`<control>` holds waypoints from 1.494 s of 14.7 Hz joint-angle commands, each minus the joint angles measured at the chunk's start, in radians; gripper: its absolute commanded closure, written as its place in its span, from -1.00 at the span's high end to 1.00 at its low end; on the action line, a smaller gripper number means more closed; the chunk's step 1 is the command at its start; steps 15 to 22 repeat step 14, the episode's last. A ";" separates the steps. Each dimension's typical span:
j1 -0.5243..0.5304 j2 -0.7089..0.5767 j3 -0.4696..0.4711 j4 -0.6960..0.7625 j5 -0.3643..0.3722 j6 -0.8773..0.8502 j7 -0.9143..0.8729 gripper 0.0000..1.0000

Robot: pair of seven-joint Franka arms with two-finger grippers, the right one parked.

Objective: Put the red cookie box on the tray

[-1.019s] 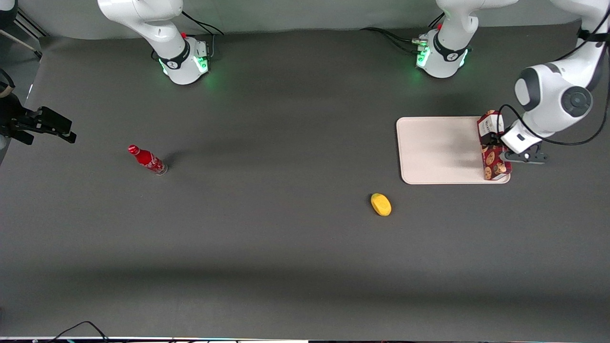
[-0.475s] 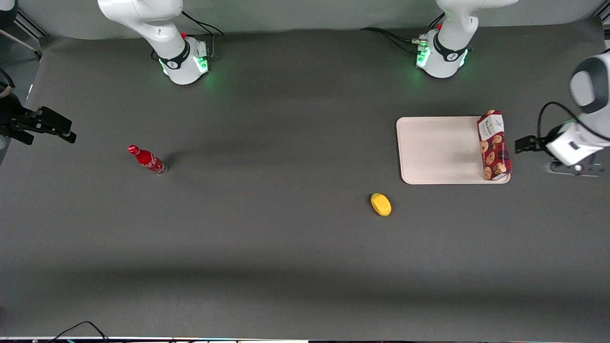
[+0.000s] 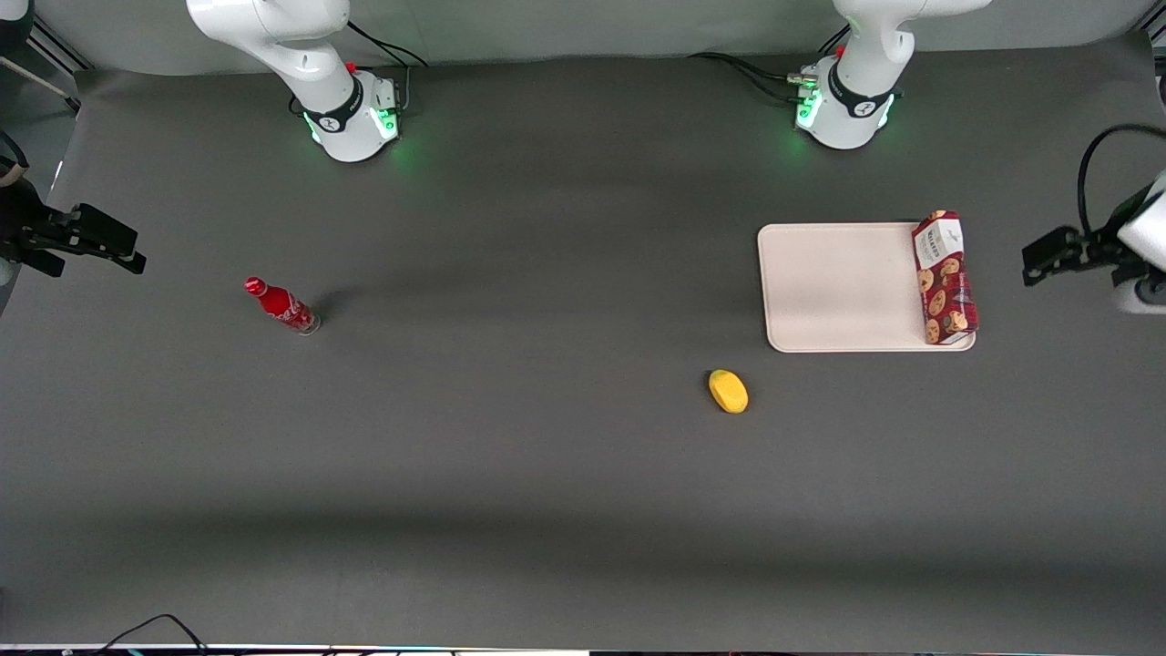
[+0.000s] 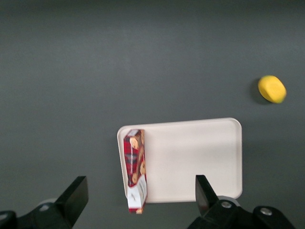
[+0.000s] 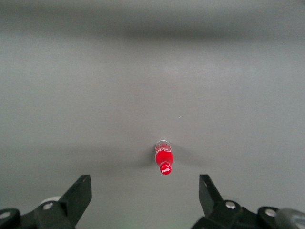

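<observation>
The working arm's gripper [image 3: 1048,257] hangs clear of the worktop [image 3: 547,474] at its own end, apart from the tray [image 3: 838,287], jaws spread wide and empty; the red cookie box [image 3: 945,278] lies on the tray along the edge nearest the gripper. The wrist camera shows the box [image 4: 135,169] overhanging the rim of the tray [image 4: 190,157]; the front camera takes in a red bottle [image 3: 281,305] toward the parked arm's end and the yellow object [image 3: 728,391] near the tray.

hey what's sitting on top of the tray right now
Only the red cookie box, lying along the tray's edge toward the working arm's end; the tray surface under the box is hidden. The rest of the tray is bare. The claw is open, off to the side of the tray.
</observation>
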 commanded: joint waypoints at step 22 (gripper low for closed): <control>0.005 0.020 -0.037 0.114 -0.075 -0.091 -0.009 1.00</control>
